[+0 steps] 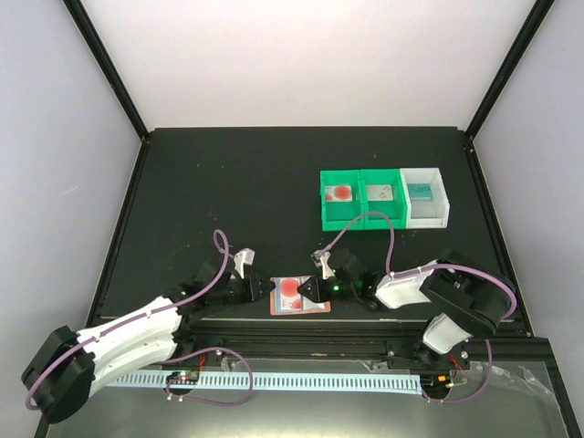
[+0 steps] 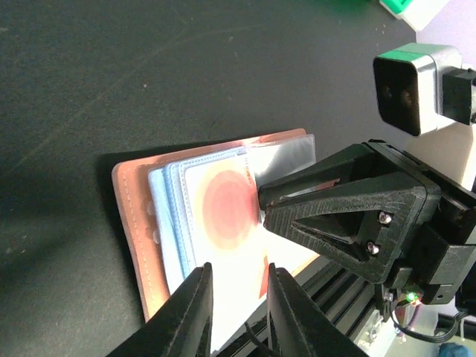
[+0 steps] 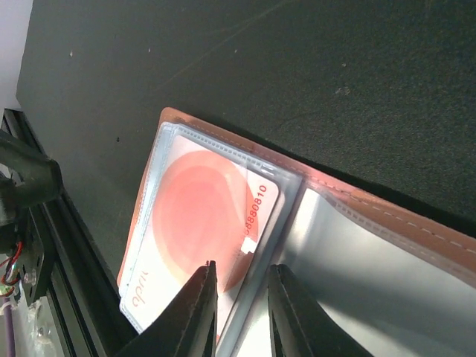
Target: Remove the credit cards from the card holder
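Left gripper hangs slightly parted and empty just above the red-circled credit card in the open card holder, while right gripper, narrowly parted, touches that card, grip unclear.

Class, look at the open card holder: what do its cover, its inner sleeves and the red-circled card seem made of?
The card holder: salmon-pink leather or an imitation, matte, with a stitched edge. Its inner sleeves: clear flexible plastic film; they gleam and the card shows through. The card: probably thin smooth plastic, white with a printed red circle and digits.
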Tool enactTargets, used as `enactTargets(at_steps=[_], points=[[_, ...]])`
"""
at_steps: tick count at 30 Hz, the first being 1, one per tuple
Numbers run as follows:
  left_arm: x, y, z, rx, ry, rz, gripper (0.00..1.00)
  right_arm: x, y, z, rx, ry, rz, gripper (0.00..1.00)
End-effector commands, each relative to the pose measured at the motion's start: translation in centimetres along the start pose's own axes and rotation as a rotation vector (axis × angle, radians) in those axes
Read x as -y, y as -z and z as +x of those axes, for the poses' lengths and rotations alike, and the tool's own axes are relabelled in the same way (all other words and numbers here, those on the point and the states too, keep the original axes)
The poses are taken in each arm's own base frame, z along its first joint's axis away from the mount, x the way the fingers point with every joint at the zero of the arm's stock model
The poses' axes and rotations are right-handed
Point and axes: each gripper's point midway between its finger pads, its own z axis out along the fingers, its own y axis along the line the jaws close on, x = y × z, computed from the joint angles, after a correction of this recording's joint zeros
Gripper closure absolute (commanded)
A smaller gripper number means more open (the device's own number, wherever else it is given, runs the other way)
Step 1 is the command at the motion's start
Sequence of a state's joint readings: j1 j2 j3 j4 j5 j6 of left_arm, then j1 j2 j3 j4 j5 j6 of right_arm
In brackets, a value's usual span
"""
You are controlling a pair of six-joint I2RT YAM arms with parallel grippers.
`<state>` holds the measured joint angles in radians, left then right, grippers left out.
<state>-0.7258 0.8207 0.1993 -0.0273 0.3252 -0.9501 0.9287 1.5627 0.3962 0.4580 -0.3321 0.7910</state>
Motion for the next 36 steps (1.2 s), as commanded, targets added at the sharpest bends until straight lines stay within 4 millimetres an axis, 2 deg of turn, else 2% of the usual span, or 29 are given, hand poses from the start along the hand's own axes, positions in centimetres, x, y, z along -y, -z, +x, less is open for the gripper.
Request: enactTargets(at_steps=[1,5,11,18,20,27,31,36], points=[[1.1,-0.7,0.1,-0.029,-0.015,0.063,0.82,0.2,-0.2,0.3,-0.020,-0.006,0.003,0.77],[1.2,-2.1,1.0,-0.098,-0.012,0.093,0.94,0.3,-0.3,0.5,-0.026,-0.023,-0.008,0.77],[-0.1,-3.7,1.8,-0.145,0.000,0.053,0.98,0.0,-0.5,0.3,-0.025,-0.024,-0.018,0.78],[-2.6,-4.5,2.6,-0.174,0.028,-0.039,0.98,0.0,-0.8,0.2,-0.034,-0.023,-0.015,0.79],[-3.2,-4.7,2.9,-0.187,0.038,-0.057,0.95,0.0,-1.1,0.3,-0.045,-0.027,-0.019,0.82],[-5.0,-4.8,3.5,-0.199,0.054,-0.131,0.96,0.4,-0.6,-0.4,-0.019,-0.039,-0.025,0.95],[-6.0,-4.6,3.5,-0.194,0.049,-0.189,0.95,0.4,-0.4,-0.2,-0.035,-0.045,-0.050,0.95],[-7.0,-4.4,3.2,-0.185,0.032,-0.255,0.93,0.1,-0.5,0.5,-0.070,-0.059,-0.093,0.89]])
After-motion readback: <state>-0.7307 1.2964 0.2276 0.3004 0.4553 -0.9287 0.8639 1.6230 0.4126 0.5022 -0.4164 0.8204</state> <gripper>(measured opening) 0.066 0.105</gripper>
